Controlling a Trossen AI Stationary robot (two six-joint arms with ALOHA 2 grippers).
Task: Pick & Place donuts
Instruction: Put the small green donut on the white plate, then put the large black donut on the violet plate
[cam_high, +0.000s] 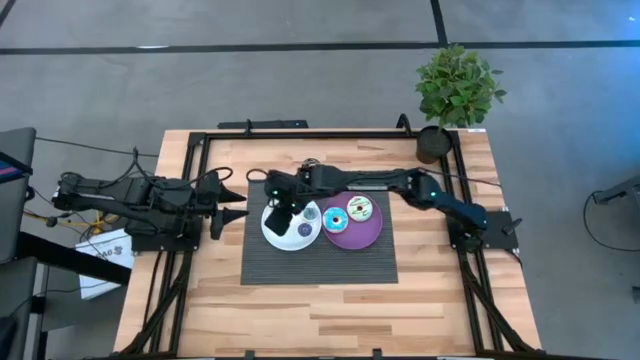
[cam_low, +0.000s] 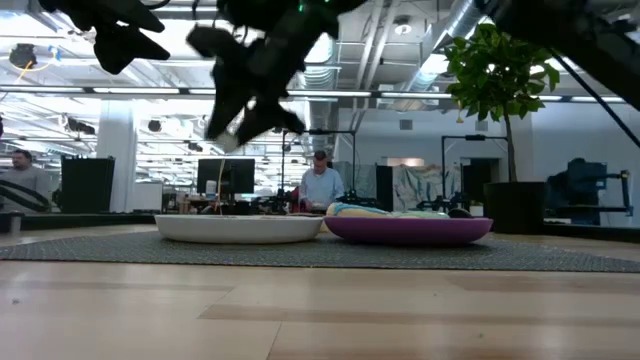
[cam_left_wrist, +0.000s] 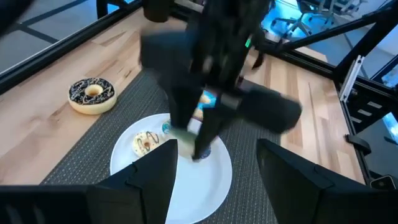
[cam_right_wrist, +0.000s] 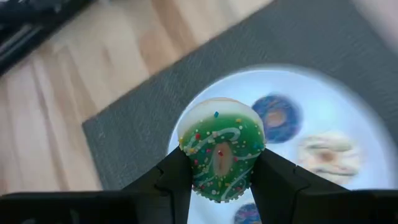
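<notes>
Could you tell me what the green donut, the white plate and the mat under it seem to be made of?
Green donut: probably moulded plastic or rubber, with glossy icing and painted-looking sprinkles.
White plate: smooth and evenly white, likely plastic or ceramic; the look leaves it open.
Mat: dark grey with fine ribbing, seemingly woven or ribbed vinyl or fabric.

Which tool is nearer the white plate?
Right. The right tool, shut on a green donut, hangs directly above the white plate. The left tool waits off the plate's left side, past the mat's edge.
</notes>
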